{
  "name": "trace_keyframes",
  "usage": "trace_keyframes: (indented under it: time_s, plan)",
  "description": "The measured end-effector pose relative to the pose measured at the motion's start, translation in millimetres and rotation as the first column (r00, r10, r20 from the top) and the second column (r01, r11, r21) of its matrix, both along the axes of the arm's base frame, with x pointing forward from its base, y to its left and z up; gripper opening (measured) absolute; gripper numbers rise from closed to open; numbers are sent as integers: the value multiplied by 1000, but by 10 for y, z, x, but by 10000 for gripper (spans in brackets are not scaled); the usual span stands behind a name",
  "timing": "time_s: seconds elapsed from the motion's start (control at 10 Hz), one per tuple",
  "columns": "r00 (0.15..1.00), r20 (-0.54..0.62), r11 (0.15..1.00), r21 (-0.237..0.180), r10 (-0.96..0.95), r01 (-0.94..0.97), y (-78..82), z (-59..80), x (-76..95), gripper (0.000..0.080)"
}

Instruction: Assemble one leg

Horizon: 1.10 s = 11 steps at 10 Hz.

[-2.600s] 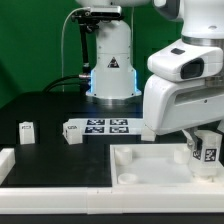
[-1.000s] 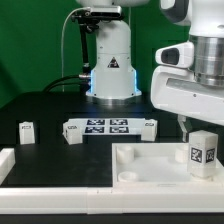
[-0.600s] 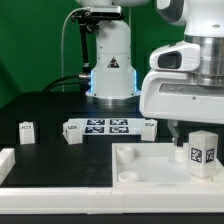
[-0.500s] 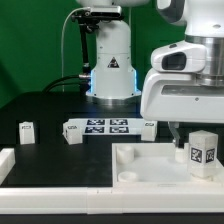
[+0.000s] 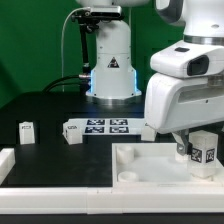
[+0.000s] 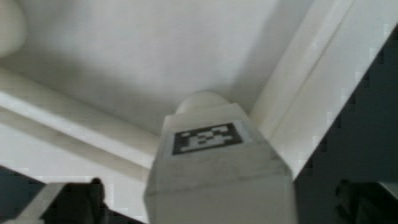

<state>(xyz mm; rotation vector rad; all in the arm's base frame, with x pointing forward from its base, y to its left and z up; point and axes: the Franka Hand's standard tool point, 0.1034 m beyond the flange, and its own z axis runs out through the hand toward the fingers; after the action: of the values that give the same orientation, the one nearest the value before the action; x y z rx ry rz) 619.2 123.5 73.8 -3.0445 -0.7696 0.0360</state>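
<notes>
A leg (image 5: 209, 152), a small white block with a marker tag, stands upright in a corner socket of the large white tray (image 5: 150, 165) at the exterior view's right. My gripper (image 5: 200, 148) is lowered over it and straddles it. In the wrist view the leg (image 6: 214, 150) rises between the dark fingers (image 6: 75, 200). A gap shows on both sides of it. The jaws stand apart around the leg. The tray's rim (image 6: 302, 80) runs beside the leg.
The marker board (image 5: 100, 127) lies mid-table in front of the robot base (image 5: 110, 70). Alike blocks sit at its ends (image 5: 72, 133) (image 5: 148, 125) and one stands alone at the far left (image 5: 27, 131). Another white part (image 5: 6, 160) lies at the left front.
My gripper was already down around the standing leg one second ago. It has since opened wider. The leg has stayed in its socket.
</notes>
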Motion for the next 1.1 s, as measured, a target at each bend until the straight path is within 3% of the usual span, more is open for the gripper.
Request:
trace_keyframes:
  time_s: [0.2,0.3,0.4,0.6,0.7,0.9,1.1]
  plan:
    - [1000,-1,1000,0,-1,1,0,-5,-2,417]
    - [1000,-1,1000,0,-1,1,-1,-6,-2,417]
    - [1000,-1,1000,0,-10,10,0,-6,-3,291]
    - [998,1,998,-1,-57,57,4,-6,0,291]
    - [984,8,984,-2,-180,180,11,-5,7,291]
    - [896,17,896,-8,-444,445,18,-9,15,291]
    - [750,25,750,-7,-661,661,20,-13,31,291]
